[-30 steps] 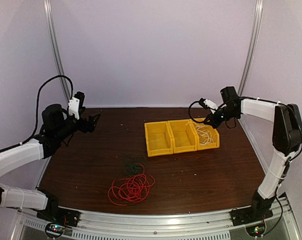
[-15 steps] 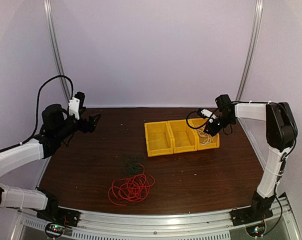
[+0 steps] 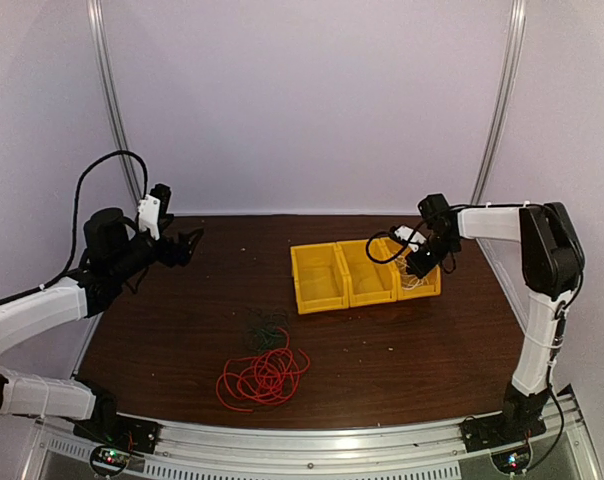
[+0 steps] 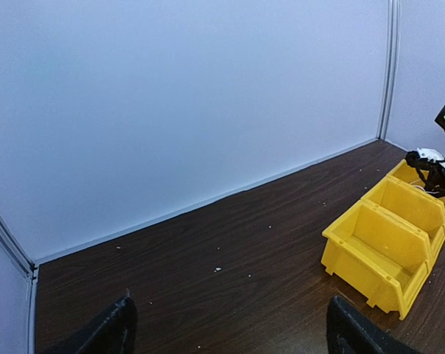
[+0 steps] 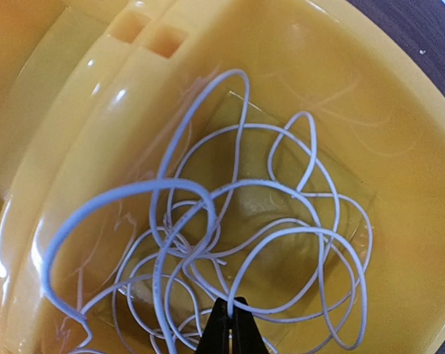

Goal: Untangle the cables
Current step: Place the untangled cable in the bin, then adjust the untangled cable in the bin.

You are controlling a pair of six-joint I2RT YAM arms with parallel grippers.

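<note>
**White cable in the right-hand bin, pinched by the right gripper**

The white cable (image 5: 239, 133) lies in loose, overlapping loops on the floor of the right-hand bin (image 5: 370, 88), the last in a row of three yellow bins set side by side. One loop rises toward my right wrist camera. My right gripper (image 5: 230, 321) reaches down into that bin with its two fingers pressed together, and a strand of the white cable is caught at their tips.

The middle bin (image 3: 367, 275) and the left-hand bin (image 3: 317, 280) touch each other. My left wrist camera looks into both and shows their yellow floors.

The red cable (image 3: 264, 378) lies in a heap of many loops on the dark wooden table (image 3: 432, 350), near its front edge and well apart from the bins. The black cable (image 3: 264, 325) is a smaller dark tangle just beyond it, and their edges meet.

My left gripper (image 4: 230, 335) hangs above the far left of the table with its fingers spread wide and nothing between them.
</note>
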